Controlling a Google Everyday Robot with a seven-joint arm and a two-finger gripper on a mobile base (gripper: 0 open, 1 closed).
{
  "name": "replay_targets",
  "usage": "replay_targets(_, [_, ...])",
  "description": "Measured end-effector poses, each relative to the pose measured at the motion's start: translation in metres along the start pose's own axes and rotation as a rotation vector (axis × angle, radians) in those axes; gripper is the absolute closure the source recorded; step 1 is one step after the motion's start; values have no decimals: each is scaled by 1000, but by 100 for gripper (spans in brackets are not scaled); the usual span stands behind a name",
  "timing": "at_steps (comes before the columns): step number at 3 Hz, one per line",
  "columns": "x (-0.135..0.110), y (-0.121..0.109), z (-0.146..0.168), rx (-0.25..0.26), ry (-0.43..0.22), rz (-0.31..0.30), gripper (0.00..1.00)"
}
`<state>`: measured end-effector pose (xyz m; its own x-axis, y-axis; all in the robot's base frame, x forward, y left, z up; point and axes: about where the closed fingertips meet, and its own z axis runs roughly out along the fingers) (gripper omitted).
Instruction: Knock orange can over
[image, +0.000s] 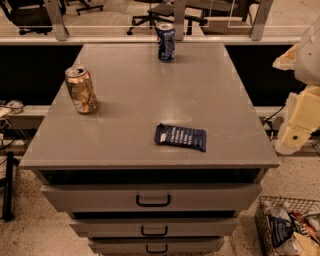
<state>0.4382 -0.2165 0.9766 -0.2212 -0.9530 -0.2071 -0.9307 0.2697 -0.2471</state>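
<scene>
Three items on worktop (150, 95), orange can (81, 90) upright by left edge, blue can (166, 42) at far edge, packet (180, 136) near front, gripper (294, 134) beyond right edge, fully open

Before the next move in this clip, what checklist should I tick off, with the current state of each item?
1. Orange can standing upright, not yet knocked over: ok.
2. Orange can apart from the dark blue can and the snack packet: ok.
3. Gripper close to the orange can: not ok. It hangs off the right side of the cabinet top, and the can is near the left.
4. Approach misses the snack packet: cannot tell.
5. Toppled can stays on the cabinet top: cannot tell, since it stands near the left edge.
</scene>
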Motion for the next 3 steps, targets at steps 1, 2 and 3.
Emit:
replay_targets(1, [0,0,0,0,0,0,0])
replay_targets(2, [-15,-3,3,-2,-60,-19,0])
replay_targets(3, [-58,-5,23,-14,-189,-53,0])
